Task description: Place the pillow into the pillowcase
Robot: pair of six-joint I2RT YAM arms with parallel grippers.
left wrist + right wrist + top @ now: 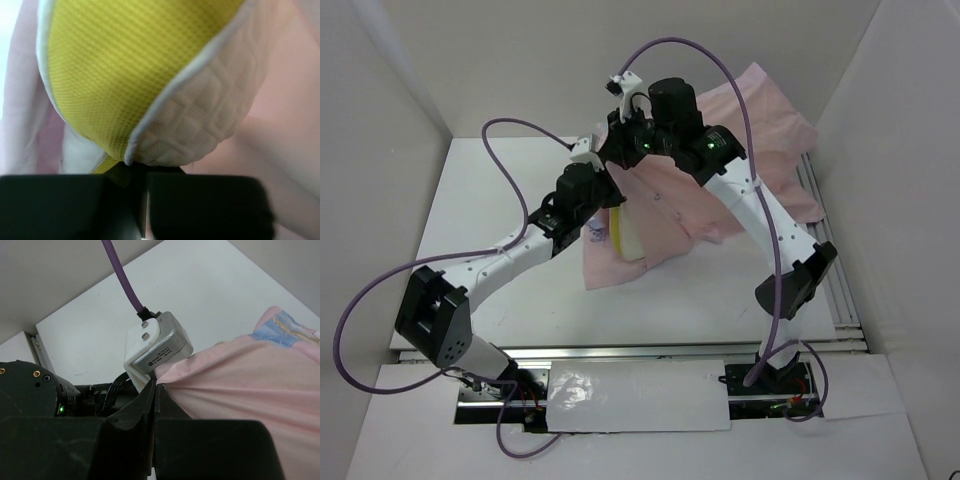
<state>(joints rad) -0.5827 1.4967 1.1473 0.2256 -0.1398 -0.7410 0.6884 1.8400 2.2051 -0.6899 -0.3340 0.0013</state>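
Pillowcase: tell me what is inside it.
The pillow, pinched at its corner by the left gripper, shows between pink folds of the pillowcase. How far in it reaches is covered by fabric.

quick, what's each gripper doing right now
left gripper: closed, pinching a corner of the pillow
right gripper: closed on a fold of the pillowcase

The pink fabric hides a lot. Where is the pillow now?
The pillow shows mid-table in the top view, mostly covered by the pink pillowcase, its corner pinched by the left gripper.
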